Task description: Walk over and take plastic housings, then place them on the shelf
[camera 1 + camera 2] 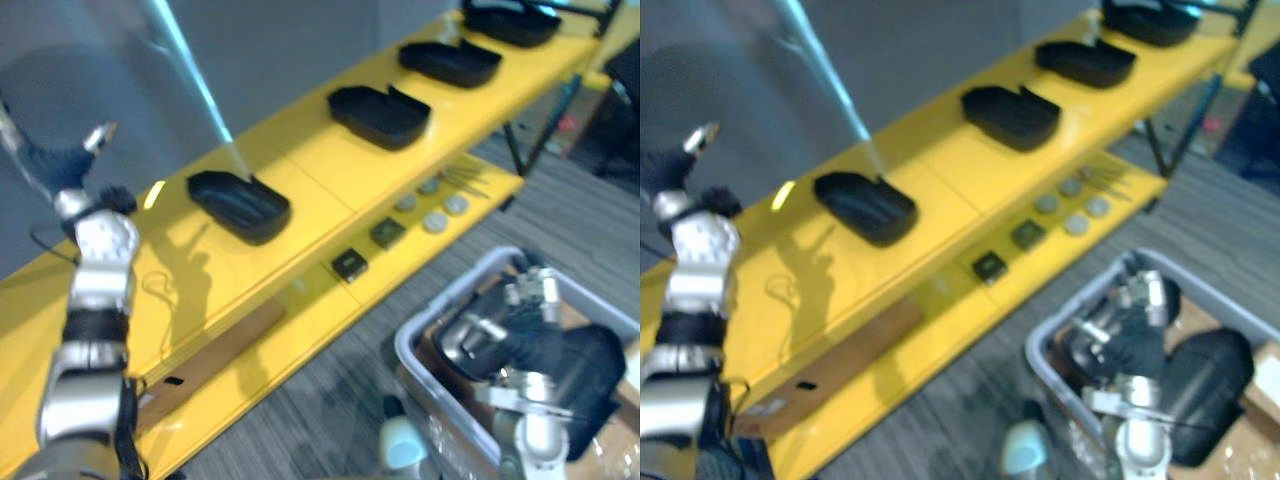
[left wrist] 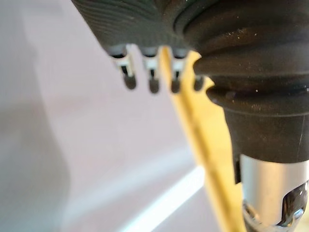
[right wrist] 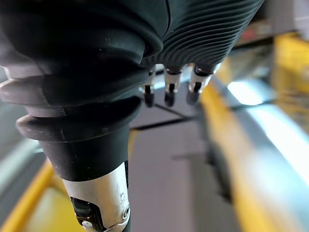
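Left hand [image 1: 55, 160] raised, right hand [image 1: 500, 345] low; both relaxed, uncurled.

Unevenly lit from overhead. Glossy sheen across the yellow shelf [image 1: 330, 185], with a small white hot spot just beside the nearest black housing [image 1: 240, 205]. Pale streak of reflected light slanting up the grey wall [image 1: 290, 50] behind. Dim and low in detail inside the grey bin [image 1: 450, 292]. Broad washed-out glare bands in the right wrist view; one pale stripe in the left wrist view.

- You see your left hand [image 2: 152, 67] with its dark-tipped fingers in a row, holding nothing.
- Past them runs a yellow shelf edge [image 2: 203, 145] against a grey wall [image 2: 72, 145].
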